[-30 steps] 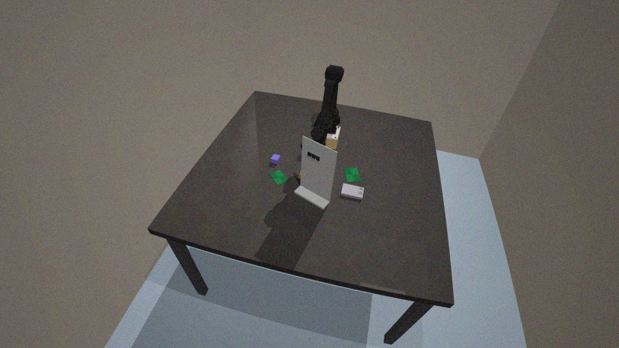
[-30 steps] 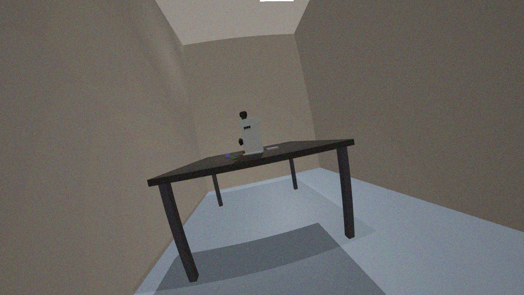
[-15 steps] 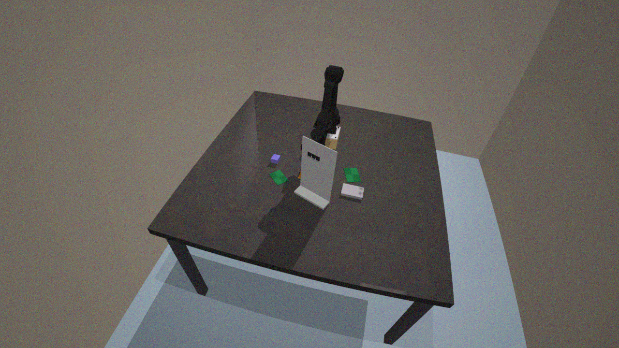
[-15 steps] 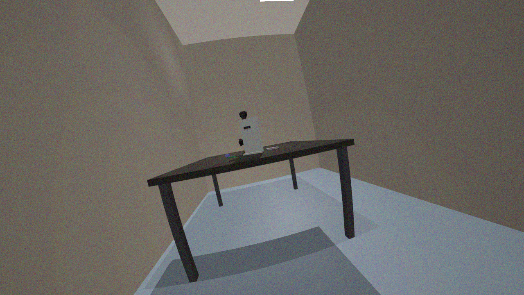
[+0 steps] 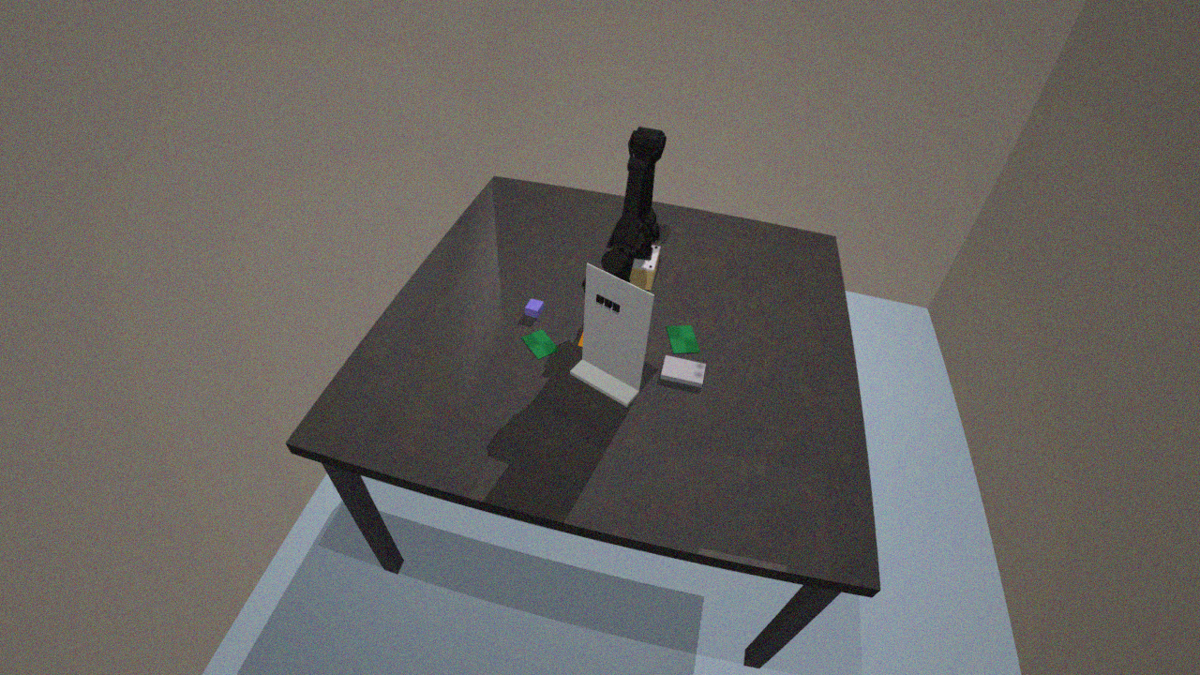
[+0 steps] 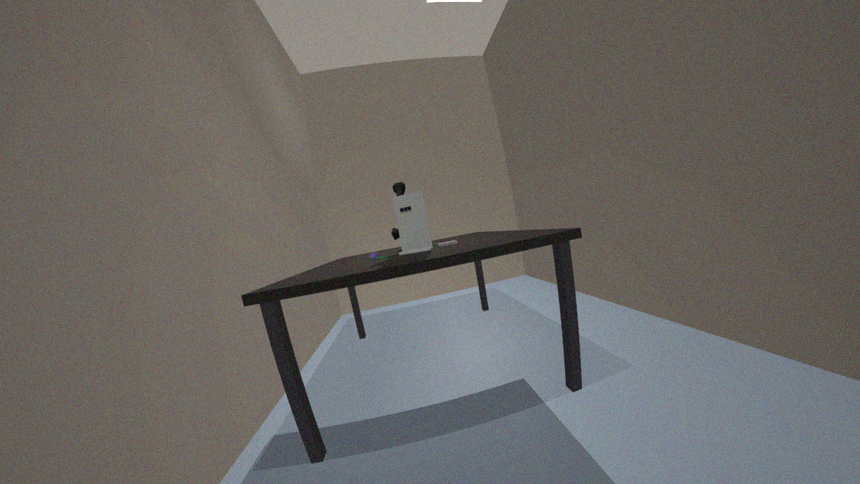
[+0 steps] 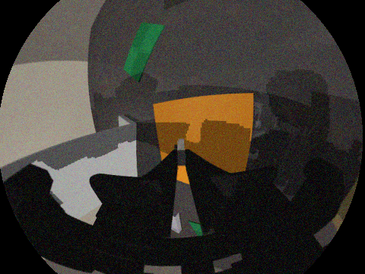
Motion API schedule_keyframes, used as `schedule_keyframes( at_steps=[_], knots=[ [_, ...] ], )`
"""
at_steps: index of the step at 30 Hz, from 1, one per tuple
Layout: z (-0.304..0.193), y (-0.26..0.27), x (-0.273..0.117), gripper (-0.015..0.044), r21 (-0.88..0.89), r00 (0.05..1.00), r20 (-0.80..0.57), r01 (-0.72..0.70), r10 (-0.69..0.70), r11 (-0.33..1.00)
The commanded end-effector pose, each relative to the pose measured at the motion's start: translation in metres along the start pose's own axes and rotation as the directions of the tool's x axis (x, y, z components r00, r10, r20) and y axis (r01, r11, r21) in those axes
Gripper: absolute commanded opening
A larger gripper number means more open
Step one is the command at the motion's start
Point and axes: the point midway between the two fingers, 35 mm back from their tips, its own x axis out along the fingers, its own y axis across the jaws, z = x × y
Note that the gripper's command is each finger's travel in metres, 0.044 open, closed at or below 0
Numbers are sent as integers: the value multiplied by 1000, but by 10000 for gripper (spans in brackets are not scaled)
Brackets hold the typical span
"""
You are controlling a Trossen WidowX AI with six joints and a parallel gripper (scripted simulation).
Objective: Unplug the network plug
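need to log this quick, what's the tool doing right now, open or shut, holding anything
Tool: shut on the plug, a thin grey sliver between the fingers, above the orange square.
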Motion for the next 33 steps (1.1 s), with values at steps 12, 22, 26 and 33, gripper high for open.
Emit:
schedule_keyframes(
  at_steps=[12, 22, 26, 33],
  knots=[
    [0, 0, -1, 156, 0, 1000, 0, 0, 0, 1000],
    [0, 0, -8, 156, -1, 1000, 0, 1, -1, 1000],
    [-1, 1, -11, 156, -1, 1000, -1, 2, -2, 1000],
    [-1, 1, -16, 156, -1, 1000, -1, 3, -3, 1000]
  ],
)
